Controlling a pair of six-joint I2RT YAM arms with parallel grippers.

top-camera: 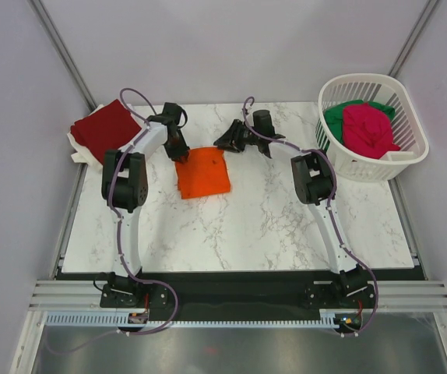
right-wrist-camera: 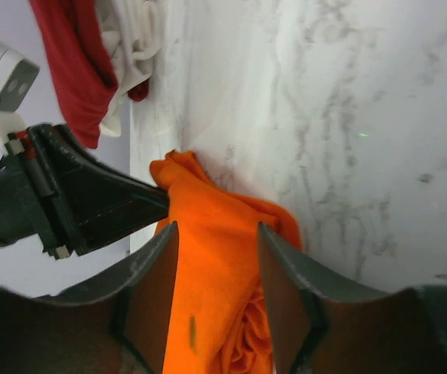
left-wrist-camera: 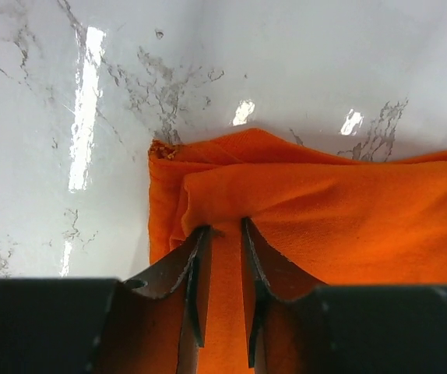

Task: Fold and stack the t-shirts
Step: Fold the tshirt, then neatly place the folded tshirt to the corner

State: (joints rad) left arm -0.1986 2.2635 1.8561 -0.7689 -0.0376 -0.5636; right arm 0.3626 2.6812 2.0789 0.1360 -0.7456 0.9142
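The bright orange t-shirt [top-camera: 202,173] lies folded into a small rectangle at the middle of the marble table. My left gripper [top-camera: 181,154] is at its far left corner, just opening on a fold of the orange cloth [left-wrist-camera: 348,218]. My right gripper [top-camera: 223,144] is at the far right corner, open, its jaws astride a raised ridge of the orange shirt [right-wrist-camera: 216,257]. The left gripper's fingers [right-wrist-camera: 130,206] show in the right wrist view, just parting at the cloth edge. The dark red t-shirt [top-camera: 105,128] lies folded at the far left. The green t-shirt [top-camera: 336,117] and the magenta-pink t-shirt [top-camera: 367,128] lie in the basket.
The white lattice basket [top-camera: 364,167] stands at the far right of the table. A white cloth [top-camera: 79,152] lies under the dark red shirt at the table's left edge. Grey walls close in on three sides.
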